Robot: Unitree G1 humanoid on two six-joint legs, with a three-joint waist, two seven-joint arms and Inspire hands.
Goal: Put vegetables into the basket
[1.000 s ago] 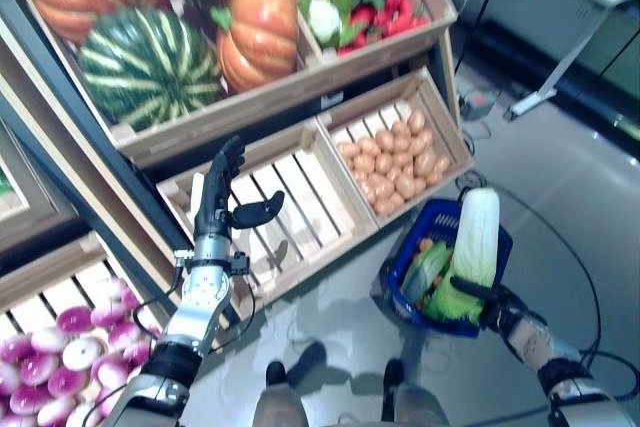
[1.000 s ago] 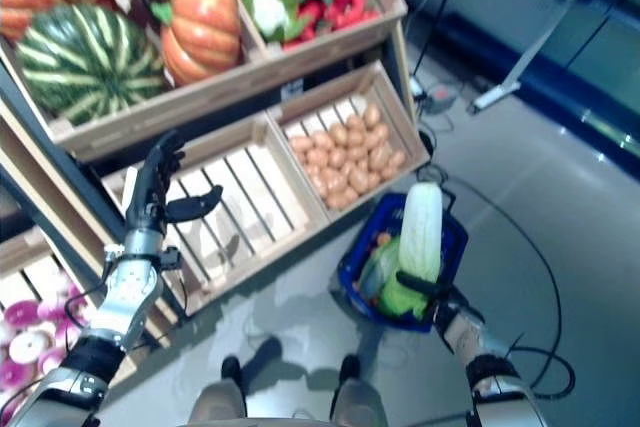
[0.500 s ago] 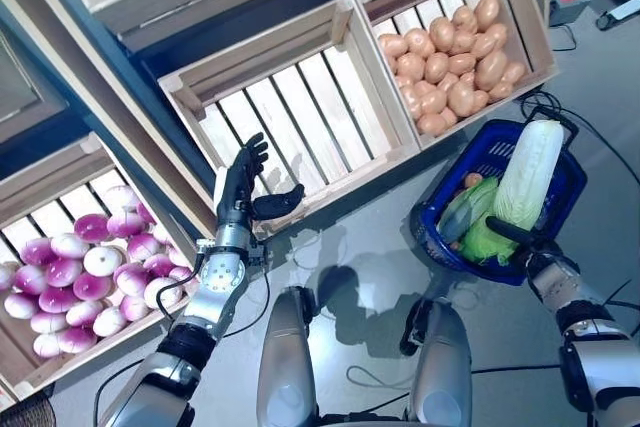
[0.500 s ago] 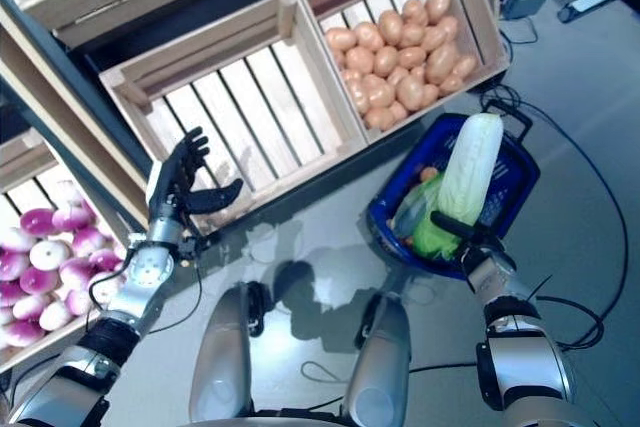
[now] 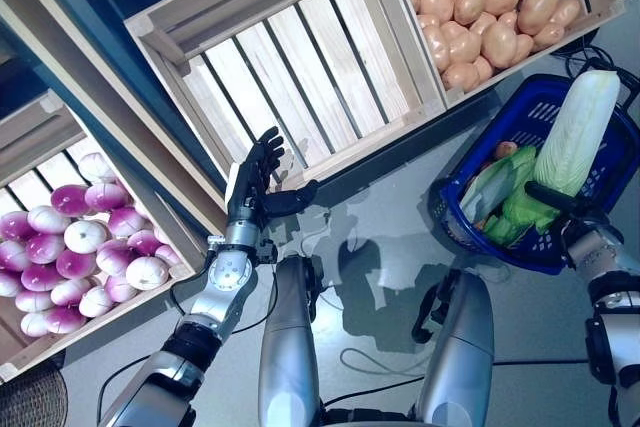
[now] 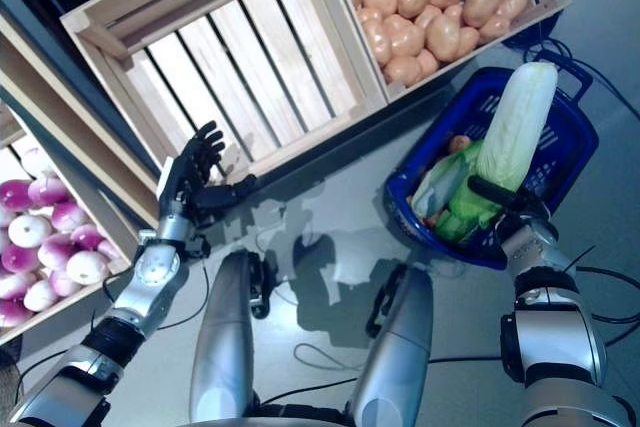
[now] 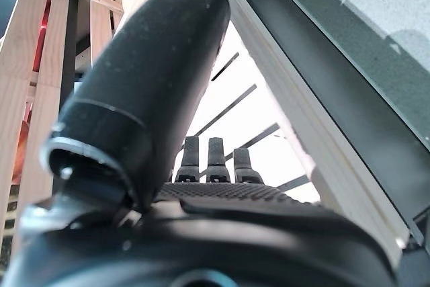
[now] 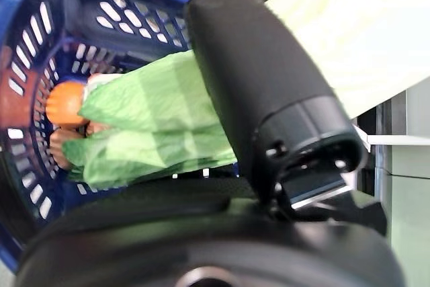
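Note:
A blue basket [image 5: 452, 229] sits on the floor below the potato crate. A long napa cabbage [image 5: 588, 127] leans in it, white end up over the far rim, green leaves [image 8: 154, 122] down inside beside an orange vegetable [image 8: 64, 102]. My right hand [image 5: 585, 239] is at the basket's near rim. Its thumb [image 8: 262, 78] lies across the cabbage's leafy end, and the fingers are hidden under it. My left hand [image 5: 250, 192] is open, fingers straight [image 7: 208, 159], just in front of the empty slatted crate [image 5: 290, 77], touching nothing.
A crate of potatoes [image 5: 480, 17] stands right of the empty crate, close behind the basket. At the lower left is a crate of purple-and-white turnips [image 5: 80, 247]. Dark shelf posts run between the crates. Grey floor lies between the hands.
The camera has tilted down: the pumpkin shelf has left the view and the crates have slid up. Both hands have moved down, still by the empty crate and the cabbage.

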